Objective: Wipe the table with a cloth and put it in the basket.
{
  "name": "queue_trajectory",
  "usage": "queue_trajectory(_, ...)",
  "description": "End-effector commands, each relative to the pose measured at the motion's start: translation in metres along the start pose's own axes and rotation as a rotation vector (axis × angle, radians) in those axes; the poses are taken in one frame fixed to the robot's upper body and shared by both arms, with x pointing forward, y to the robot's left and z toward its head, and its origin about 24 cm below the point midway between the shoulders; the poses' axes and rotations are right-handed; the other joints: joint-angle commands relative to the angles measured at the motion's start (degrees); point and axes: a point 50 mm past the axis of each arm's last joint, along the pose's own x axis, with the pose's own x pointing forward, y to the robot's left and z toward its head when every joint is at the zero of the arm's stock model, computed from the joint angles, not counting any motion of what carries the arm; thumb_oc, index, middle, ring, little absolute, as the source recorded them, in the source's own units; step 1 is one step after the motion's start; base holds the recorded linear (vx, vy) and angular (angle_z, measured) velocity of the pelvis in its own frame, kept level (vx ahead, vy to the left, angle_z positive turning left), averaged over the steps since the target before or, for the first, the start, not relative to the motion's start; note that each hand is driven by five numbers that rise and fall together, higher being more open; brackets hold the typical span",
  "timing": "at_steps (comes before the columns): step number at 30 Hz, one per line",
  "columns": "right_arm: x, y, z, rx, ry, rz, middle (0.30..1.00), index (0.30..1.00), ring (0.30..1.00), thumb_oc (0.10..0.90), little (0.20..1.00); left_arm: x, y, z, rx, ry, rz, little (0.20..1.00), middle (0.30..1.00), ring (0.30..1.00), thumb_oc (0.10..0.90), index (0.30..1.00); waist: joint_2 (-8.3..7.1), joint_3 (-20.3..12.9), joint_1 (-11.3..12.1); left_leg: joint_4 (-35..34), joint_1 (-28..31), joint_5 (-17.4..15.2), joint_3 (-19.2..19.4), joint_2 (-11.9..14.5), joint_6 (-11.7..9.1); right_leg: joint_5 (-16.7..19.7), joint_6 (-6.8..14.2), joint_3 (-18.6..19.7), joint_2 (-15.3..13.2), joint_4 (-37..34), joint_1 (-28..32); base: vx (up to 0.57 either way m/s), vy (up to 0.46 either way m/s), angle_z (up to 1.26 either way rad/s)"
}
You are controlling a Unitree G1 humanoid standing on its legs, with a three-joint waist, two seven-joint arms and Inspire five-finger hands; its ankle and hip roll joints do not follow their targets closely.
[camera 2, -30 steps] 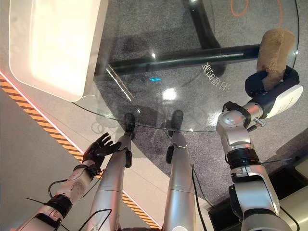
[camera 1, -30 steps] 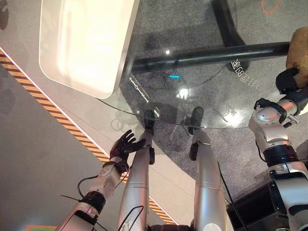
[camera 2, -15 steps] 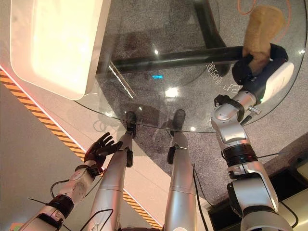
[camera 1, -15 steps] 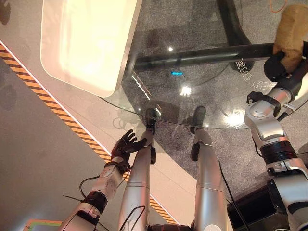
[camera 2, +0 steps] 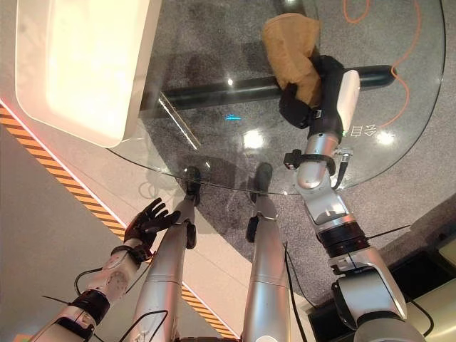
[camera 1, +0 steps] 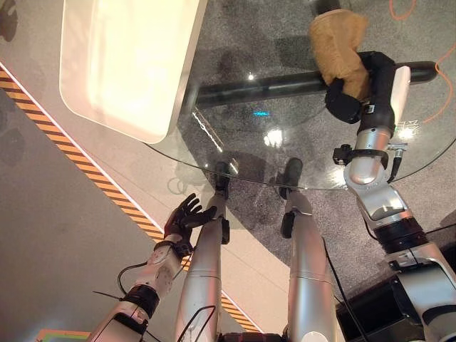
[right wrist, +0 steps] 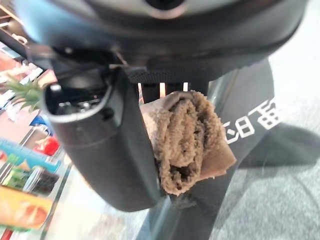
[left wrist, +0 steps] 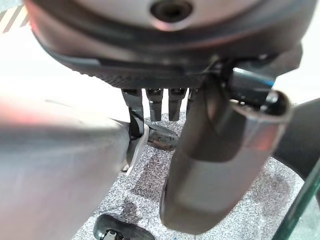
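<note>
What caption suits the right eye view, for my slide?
Right robot hand wipes the glass table with a brown cloth.

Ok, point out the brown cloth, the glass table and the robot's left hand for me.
cloth (camera 1: 336,41), left eye view, middle of the brown fabric.
glass table (camera 1: 235,160), left eye view, bare glass near its front rim.
left hand (camera 1: 180,221), left eye view, palm.

Head stereo downward, wrist cameras close-up

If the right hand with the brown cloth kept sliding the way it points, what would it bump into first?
Probably nothing: the right hand and cloth face bare glass table as far as shown, though depth is unclear.
</note>
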Motion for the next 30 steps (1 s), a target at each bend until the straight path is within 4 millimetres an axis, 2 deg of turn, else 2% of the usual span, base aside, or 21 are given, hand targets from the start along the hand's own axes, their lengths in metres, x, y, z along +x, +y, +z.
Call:
queue_trajectory(1, -0.043, 0.056, 0.021, 0.056, -0.125, 0.359, 0.300, 0.300, 0.300, 0.100, 0.200, -0.013, -0.037, -0.040, -0.071, 0.093, -0.141, 0.900, 0.900, 0.900, 0.800, 0.900, 1.44, -1.18, 0.54, 2.85, -1.70, -3.13, 5.83, -3.88, 2.70, 4.48, 0.99, -1.88, 4.18, -5.81, 0.54, 0.00, 0.000, 0.00)
queue_trajectory(3, -0.050, 0.064, 0.018, 0.049, -0.111, 0.412, 0.300, 0.300, 0.300, 0.100, 0.200, -0.013, -0.039, -0.039, -0.070, 0.093, -0.143, 0.900, 0.900, 0.900, 0.800, 0.900, 1.51, -1.18, 0.65, 2.74, -1.70, -3.05, 5.81, -3.88, 2.69, 4.49, 0.98, -2.04, 4.00, -5.95, 0.59, 0.02, 0.002, 0.01)
queue_trajectory(4, -0.056, 0.066, 0.013, 0.049, -0.091, 0.428, 0.300, 0.300, 0.300, 0.100, 0.200, -0.017, -0.036, -0.047, -0.070, 0.115, -0.136, 0.900, 0.900, 0.900, 0.800, 0.900, 1.61, -1.18, 0.85, 3.13, 0.48, -4.94, 5.50, -3.73, 2.43, 2.66, 1.34, -1.84, 4.22, -5.26, 2.57, -0.01, -0.002, 0.05)
queue_trajectory(5, -0.055, 0.069, 0.018, 0.053, -0.112, 0.451, 0.300, 0.300, 0.300, 0.100, 0.200, -0.013, -0.040, -0.038, -0.066, 0.094, -0.144, 0.900, 0.900, 0.900, 0.800, 0.900, 1.57, -1.18, 0.70, 2.65, -1.76, -2.91, 5.72, -4.00, 2.72, 4.59, 0.97, -2.15, 3.94, -6.11, 0.59, 0.00, -0.003, 0.08)
queue_trajectory(6, -0.058, 0.071, 0.018, 0.057, -0.116, 0.470, 0.300, 0.300, 0.300, 0.100, 0.200, -0.013, -0.040, -0.039, -0.064, 0.094, -0.143, 0.900, 0.900, 0.900, 0.800, 0.900, 1.58, -1.18, 0.72, 2.65, -1.79, -2.89, 5.68, -4.06, 2.75, 4.63, 0.96, -2.19, 3.93, -6.14, 0.58, 0.00, -0.006, 0.10)
queue_trajectory(7, -0.065, 0.074, 0.014, 0.062, -0.103, 0.497, 0.300, 0.300, 0.300, 0.100, 0.200, -0.017, -0.038, -0.046, -0.064, 0.116, -0.137, 0.900, 0.900, 0.900, 0.800, 0.900, 1.66, -1.18, 0.92, 3.11, 0.29, -4.78, 5.35, -3.92, 2.49, 2.82, 1.31, -1.97, 4.14, -5.41, 2.45, 0.00, -0.003, 0.09)
queue_trajectory(8, -0.063, 0.075, 0.023, 0.076, -0.142, 0.521, 0.300, 0.300, 0.300, 0.100, 0.200, -0.013, -0.041, -0.038, -0.061, 0.095, -0.146, 0.900, 0.900, 0.900, 0.800, 0.900, 1.66, -1.18, 0.75, 2.80, -2.00, -2.84, 5.58, -4.14, 2.78, 4.70, 0.95, -2.15, 3.87, -5.94, 0.29, 0.01, -0.003, 0.07)
queue_trajectory(14, -0.073, 0.086, 0.045, 0.142, -0.274, 0.705, 0.300, 0.300, 0.300, 0.100, 0.200, -0.011, -0.043, -0.034, -0.057, 0.095, -0.155, 0.900, 0.900, 0.900, 0.800, 0.900, 1.66, -1.18, 0.83, 3.29, -2.25, -2.69, 5.42, -4.28, 2.77, 4.64, 1.02, -1.98, 3.81, -5.47, 0.01, -0.01, -0.001, 0.03)
queue_trajectory(18, -0.078, 0.088, 0.053, 0.167, -0.310, 0.773, 0.300, 0.300, 0.300, 0.100, 0.200, -0.010, -0.043, -0.031, -0.051, 0.096, -0.154, 0.900, 0.900, 0.900, 0.800, 0.900, 1.46, -1.18, 0.93, 3.42, -1.83, -2.62, 5.37, -4.27, 2.67, 4.60, 1.10, -2.29, 3.65, -5.41, 0.55, 0.00, 0.000, 0.00)
queue_trajectory(30, -0.076, 0.079, 0.041, 0.225, -0.241, 0.624, 0.300, 0.300, 0.300, 0.100, 0.200, -0.009, -0.039, -0.025, -0.059, 0.083, -0.132, 0.900, 0.900, 0.900, 0.800, 0.900, 0.68, -1.18, 0.50, 3.48, 0.88, -3.06, 5.20, -4.09, 2.83, 4.09, 0.92, -2.71, 3.99, -5.14, 3.31, -0.01, -0.014, 0.04)
